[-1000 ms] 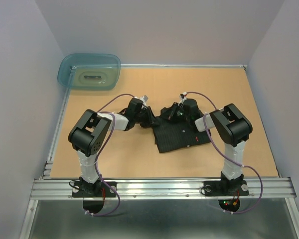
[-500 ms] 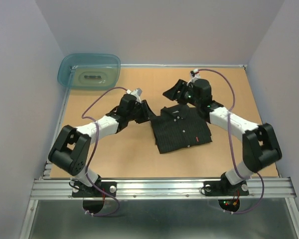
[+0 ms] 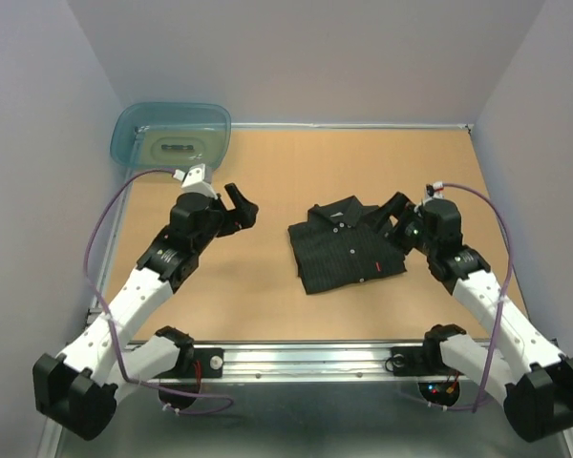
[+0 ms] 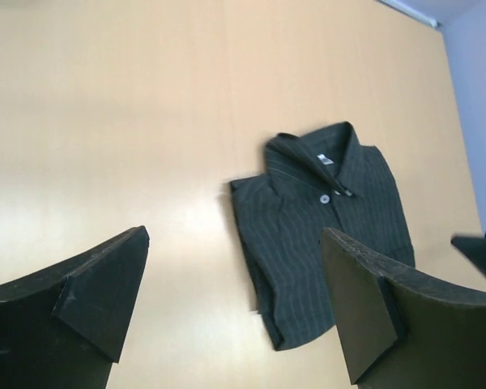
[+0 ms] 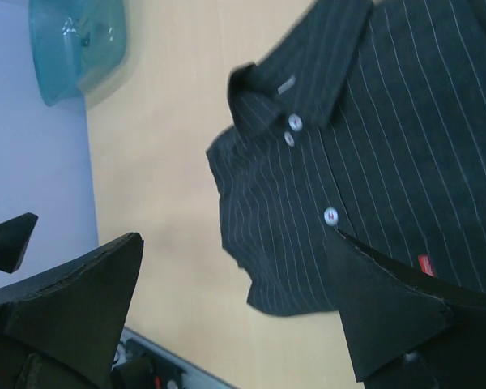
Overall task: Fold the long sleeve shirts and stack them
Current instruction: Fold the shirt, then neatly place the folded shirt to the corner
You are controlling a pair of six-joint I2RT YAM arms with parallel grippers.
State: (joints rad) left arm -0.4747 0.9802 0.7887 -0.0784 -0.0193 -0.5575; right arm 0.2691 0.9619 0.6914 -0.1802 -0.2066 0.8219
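One long sleeve shirt, black with thin pinstripes and pale buttons, lies folded into a compact rectangle at the middle of the table, collar toward the back. It fills the right of the left wrist view as the shirt and most of the right wrist view as the shirt, a small red tag showing by its lower edge. My left gripper hovers open to the shirt's left, apart from it. At the shirt's right side my right gripper hangs open above the cloth. Neither holds anything.
A translucent teal plastic tub stands at the back left corner of the tan table. Pale walls close in the left, back and right sides. A metal rail runs along the near edge by the arm bases.
Both grippers have opened and let go of the shirt. The left arm has drawn away to the left, the right arm to the right. The shirt now lies folded by itself.
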